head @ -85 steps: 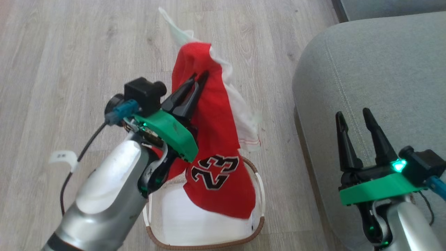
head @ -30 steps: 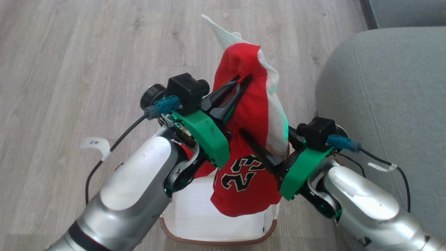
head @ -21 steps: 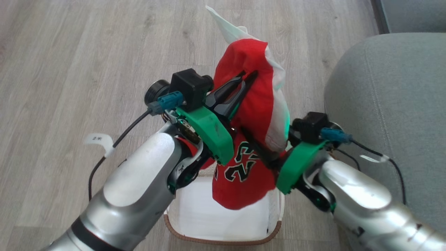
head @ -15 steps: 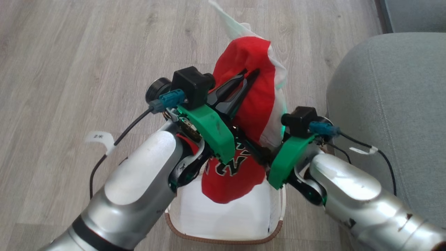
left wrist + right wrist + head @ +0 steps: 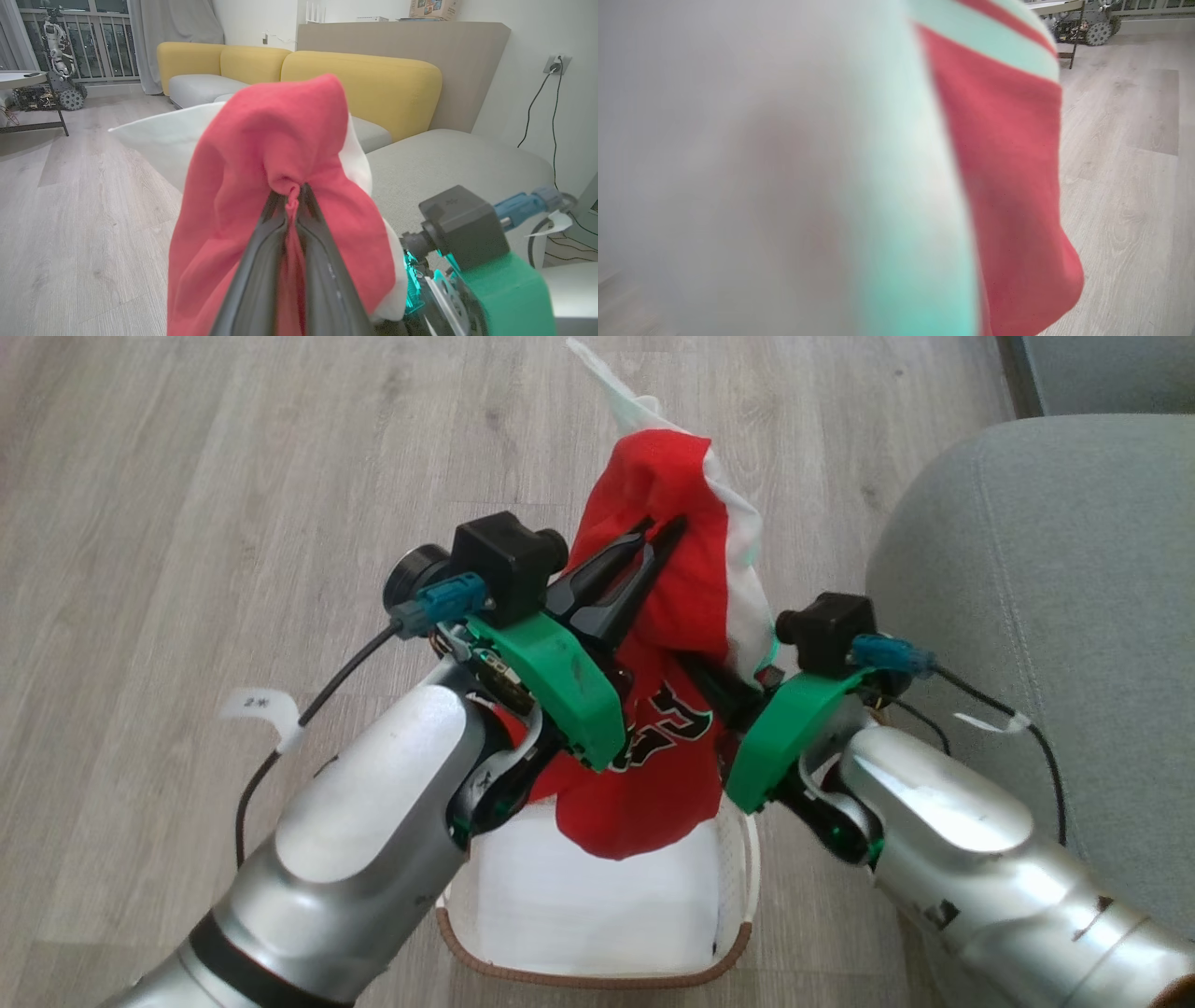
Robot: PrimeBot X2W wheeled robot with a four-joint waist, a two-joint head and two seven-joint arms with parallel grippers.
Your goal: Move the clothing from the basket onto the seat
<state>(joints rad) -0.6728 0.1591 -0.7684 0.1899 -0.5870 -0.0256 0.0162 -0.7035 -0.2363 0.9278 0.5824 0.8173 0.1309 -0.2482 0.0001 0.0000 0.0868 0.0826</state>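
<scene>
The red clothing [image 5: 672, 588] hangs in the air above the basket [image 5: 597, 980], with white fabric [image 5: 742, 569] trailing behind it. My left gripper [image 5: 661, 532] is shut on its upper fold; the left wrist view shows red cloth [image 5: 280, 140] pinched between the closed left gripper [image 5: 292, 193]. My right gripper [image 5: 695, 672] reaches in from the right, its dark fingers buried in the lower fabric, which bunches there with the black lettering crumpled. Blurred red and white cloth [image 5: 1008, 186] presses against the right wrist camera. The grey-green seat [image 5: 1046, 569] lies at the right.
A flat white liner [image 5: 579, 905] lies in the basket's bottom. Pale wood floor [image 5: 187, 523] stretches left and ahead. In the left wrist view a yellow sofa back [image 5: 364, 84] stands behind the seat cushion [image 5: 448, 158], and a wheeled robot [image 5: 60, 60] stands by the window.
My right arm has swung from over the seat to the hanging clothing and pushed its fingers into the lower fabric. The hem has risen and the lettering has crumpled. The left grip is unchanged.
</scene>
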